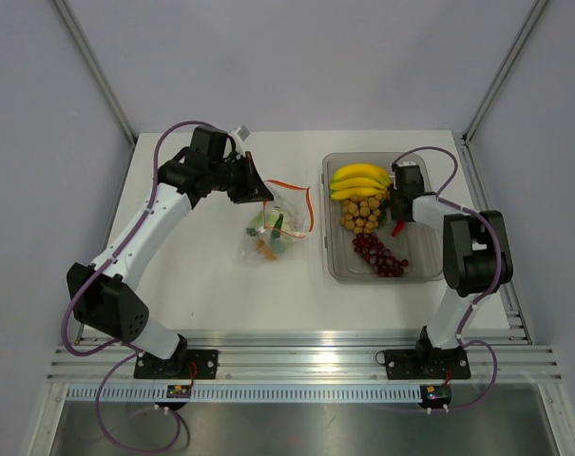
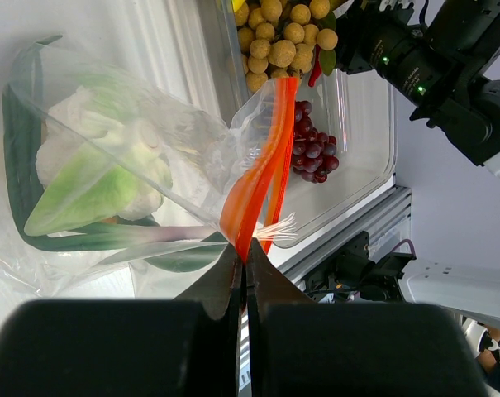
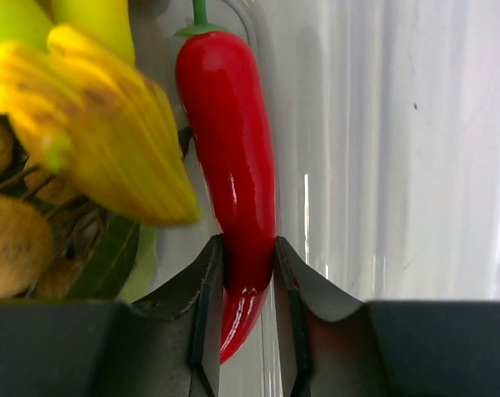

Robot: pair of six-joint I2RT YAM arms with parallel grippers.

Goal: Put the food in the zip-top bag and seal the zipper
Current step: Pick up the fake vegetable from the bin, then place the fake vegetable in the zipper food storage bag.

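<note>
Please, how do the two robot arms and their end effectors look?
Both arms, left arm and right arm, have white links and black joints, with a purple cable looping along each. The left end effector and right end effector are dark and taper to wedges.

Crinkly zip-top bag (image 1: pixel 268 233), red zipper (image 2: pixel 254 182) open, holds greens (image 2: pixel 84 190); red chilli (image 3: pixel 233 165) lies outside.
</note>
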